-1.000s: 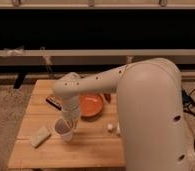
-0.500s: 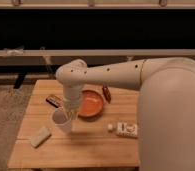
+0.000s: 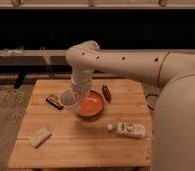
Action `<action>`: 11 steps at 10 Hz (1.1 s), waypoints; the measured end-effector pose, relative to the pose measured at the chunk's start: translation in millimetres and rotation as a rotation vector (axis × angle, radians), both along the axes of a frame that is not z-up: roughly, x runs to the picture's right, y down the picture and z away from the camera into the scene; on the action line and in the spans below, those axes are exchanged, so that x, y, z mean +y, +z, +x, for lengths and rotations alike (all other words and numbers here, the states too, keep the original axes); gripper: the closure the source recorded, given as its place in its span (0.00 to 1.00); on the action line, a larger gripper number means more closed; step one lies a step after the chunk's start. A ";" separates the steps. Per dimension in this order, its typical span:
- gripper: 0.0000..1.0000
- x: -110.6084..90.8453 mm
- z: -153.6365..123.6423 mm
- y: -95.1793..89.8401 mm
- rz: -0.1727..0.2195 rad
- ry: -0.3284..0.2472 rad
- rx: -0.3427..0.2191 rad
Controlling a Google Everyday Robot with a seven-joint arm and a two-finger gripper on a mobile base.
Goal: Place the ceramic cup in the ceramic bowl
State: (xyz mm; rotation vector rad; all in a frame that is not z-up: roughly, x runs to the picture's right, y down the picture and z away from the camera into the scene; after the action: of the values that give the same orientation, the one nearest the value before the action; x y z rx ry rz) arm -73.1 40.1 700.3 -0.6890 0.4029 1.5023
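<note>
The ceramic cup (image 3: 68, 99) is pinched at its rim by the gripper (image 3: 75, 94) and is held raised against the left rim of the ceramic bowl (image 3: 94, 106), which sits toward the back edge of the wooden table (image 3: 81, 146). Half a second ago the cup was held nearer the front-left corner, so it has been carried back and rightward. The bowl is judged nearly reached. A short shift right and a lowering are still needed before release.
</note>
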 end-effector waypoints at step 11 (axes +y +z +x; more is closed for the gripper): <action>0.21 9.0 63.2 106.4 -0.033 0.209 0.233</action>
State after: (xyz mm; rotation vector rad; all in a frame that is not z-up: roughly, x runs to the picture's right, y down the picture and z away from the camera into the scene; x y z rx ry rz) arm -9.9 49.1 806.7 -0.5977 0.5463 1.7858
